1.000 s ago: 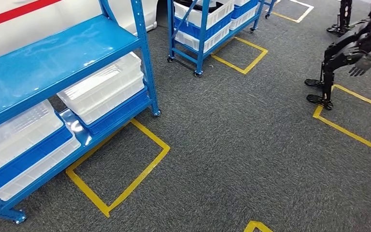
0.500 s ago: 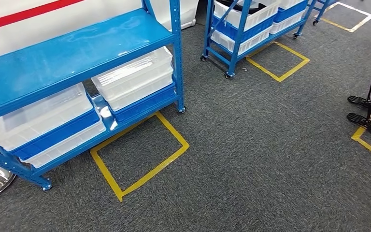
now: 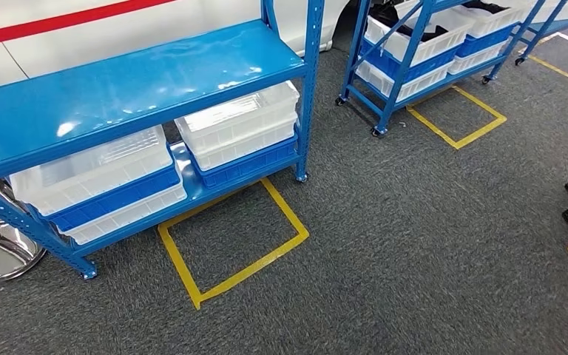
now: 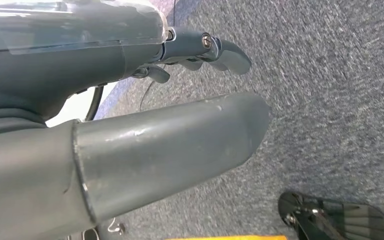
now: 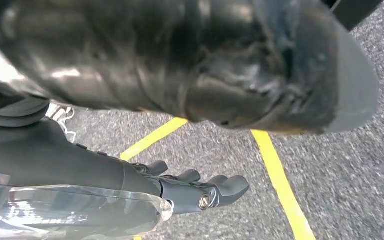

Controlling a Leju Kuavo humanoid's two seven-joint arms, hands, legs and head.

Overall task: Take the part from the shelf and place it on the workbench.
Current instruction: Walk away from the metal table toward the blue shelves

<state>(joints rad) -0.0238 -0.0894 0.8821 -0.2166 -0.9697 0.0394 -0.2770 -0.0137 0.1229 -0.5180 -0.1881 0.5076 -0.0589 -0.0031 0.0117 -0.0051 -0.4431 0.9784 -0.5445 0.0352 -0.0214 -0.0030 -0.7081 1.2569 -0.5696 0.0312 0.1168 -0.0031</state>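
Beneath the blue metal shelf (image 3: pixel 140 81), white plastic crates (image 3: pixel 240 126) are sitting; any part inside is hidden, so weight and grasp point stay unclear. Left hand (image 4: pixel 180 120) and right hand (image 5: pixel 200 190) are hanging empty, fingers apart.

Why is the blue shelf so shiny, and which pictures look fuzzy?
Head view: ceiling light glares in white patches off the blue shelf top; the picture is sharp. Left wrist view: the carpet is smeared. Right wrist view: the right hand is near and soft, the carpet streaky.
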